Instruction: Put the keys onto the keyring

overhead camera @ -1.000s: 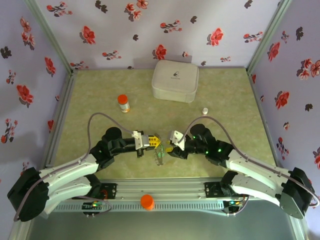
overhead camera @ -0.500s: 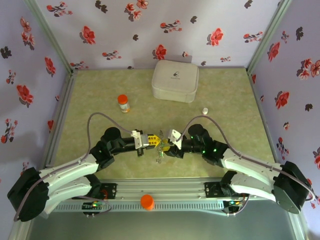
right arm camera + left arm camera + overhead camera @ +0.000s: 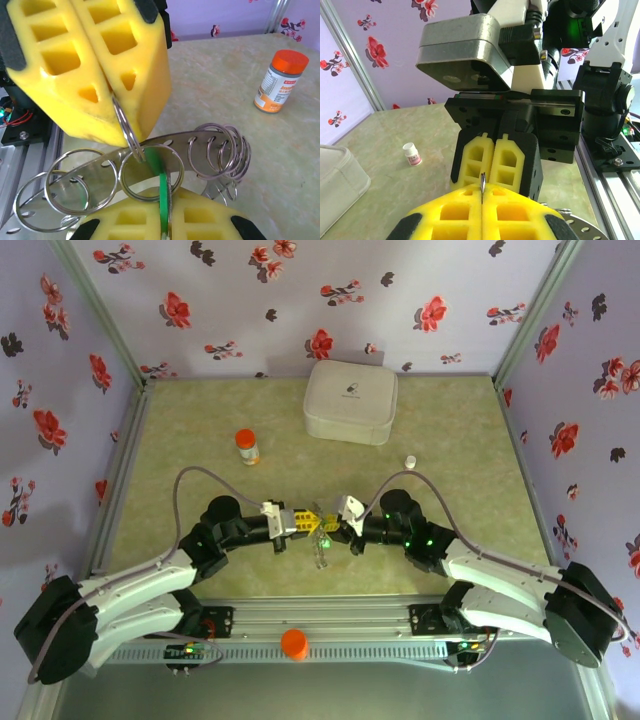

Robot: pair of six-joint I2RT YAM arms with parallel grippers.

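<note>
The left gripper (image 3: pixel 482 197) is pinching a thin silver keyring (image 3: pixel 122 122) between its closed yellow pads, over the table's (image 3: pixel 200 430) near middle. Tip to tip with it, the right gripper (image 3: pixel 162 202) is clamping a green key (image 3: pixel 159 170). The key is lying across a ring on a metal strip (image 3: pixel 172 142), just under the left gripper's tips.

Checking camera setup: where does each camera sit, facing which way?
Top external: overhead from behind, looking down on the table; left arm, right arm show.
Left wrist: faces the right tool; left tool below.
Right wrist: faces the left tool pinching a ring; right tool below, gripping a green key.
Shared: both wrist views show that ring.
</note>
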